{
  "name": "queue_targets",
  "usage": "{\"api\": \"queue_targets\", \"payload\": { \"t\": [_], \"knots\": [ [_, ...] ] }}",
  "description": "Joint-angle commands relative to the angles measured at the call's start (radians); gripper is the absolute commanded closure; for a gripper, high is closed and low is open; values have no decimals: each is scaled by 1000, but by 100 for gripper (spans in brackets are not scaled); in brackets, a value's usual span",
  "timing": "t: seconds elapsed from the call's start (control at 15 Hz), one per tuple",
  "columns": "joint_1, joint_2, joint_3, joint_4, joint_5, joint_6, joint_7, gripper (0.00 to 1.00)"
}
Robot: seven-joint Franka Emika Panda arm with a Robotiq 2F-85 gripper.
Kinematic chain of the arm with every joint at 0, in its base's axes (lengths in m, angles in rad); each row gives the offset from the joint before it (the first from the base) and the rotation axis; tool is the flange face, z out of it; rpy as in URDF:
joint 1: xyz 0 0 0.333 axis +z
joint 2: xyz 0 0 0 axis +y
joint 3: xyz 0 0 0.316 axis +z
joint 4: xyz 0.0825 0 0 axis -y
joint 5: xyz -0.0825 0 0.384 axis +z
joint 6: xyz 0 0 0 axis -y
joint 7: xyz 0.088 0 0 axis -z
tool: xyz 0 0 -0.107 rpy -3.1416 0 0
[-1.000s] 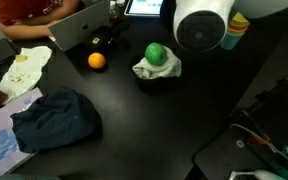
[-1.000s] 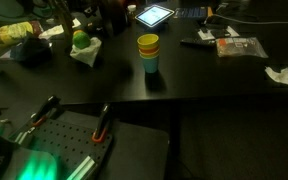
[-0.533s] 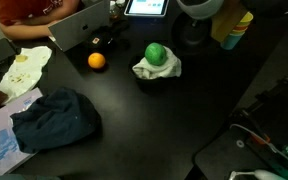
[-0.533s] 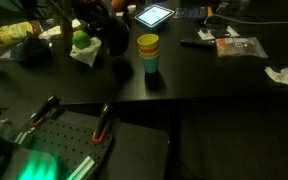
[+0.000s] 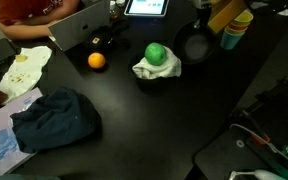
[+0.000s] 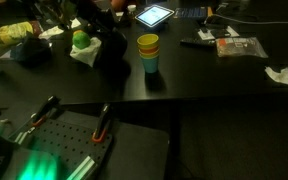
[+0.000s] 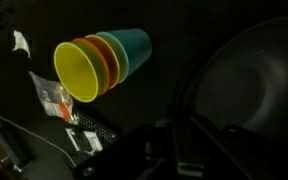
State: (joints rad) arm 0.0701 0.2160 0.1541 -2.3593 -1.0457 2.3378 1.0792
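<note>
- Black table (image 5: 144, 120) fills both exterior views.
- Black pan (image 5: 194, 46) sits at 3 o'clock from the green ball (image 5: 156, 52).
- Stacked cups (image 5: 236, 28) stand at 3 o'clock from the pan, near it.
- Gripper (image 7: 179, 140) is pinched narrow on the pan's handle.

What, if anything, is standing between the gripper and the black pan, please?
Nothing visible does. The gripper is shut, apparently on the handle of the black pan. The stacked cups stand off to one side, not in between.
</note>
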Motion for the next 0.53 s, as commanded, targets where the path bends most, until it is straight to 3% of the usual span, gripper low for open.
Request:
{"api": "queue_targets", "payload": {
  "t": [0.0, 0.13, 0.47],
  "knots": [
    [-2, 6, -32, 18, 174, 60, -50, 97],
    [4, 8, -53, 15, 228, 83, -46, 97],
    [12, 15, -119, 5, 213, 151, 50, 98]
  ]
}}
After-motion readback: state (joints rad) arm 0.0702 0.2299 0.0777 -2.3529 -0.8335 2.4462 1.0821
